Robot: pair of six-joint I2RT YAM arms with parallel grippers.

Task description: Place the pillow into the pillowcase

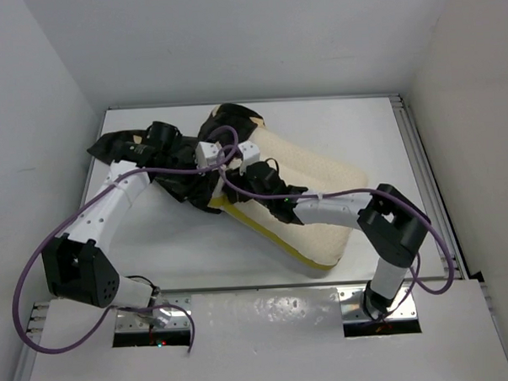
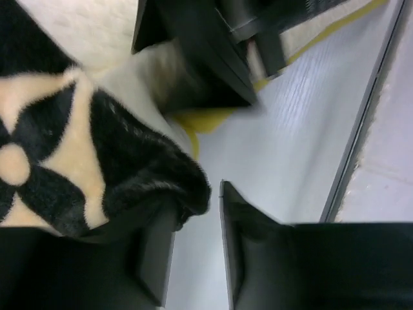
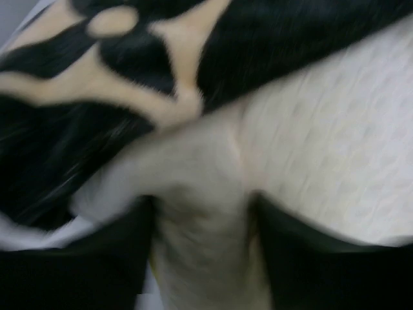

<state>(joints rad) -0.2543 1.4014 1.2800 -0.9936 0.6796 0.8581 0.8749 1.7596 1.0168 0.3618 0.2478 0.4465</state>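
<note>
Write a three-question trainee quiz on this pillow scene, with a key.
1. True or false: the pillow is fully inside the pillowcase.
2. In the right wrist view, what lies between the jaws of the right gripper? A: cream pillow fabric. B: black pillowcase fabric. C: nothing.
3. Short answer: what colour is the flower print on the pillowcase?
Key: 1 false, most of the pillow lies bare; 2 A; 3 tan.
</note>
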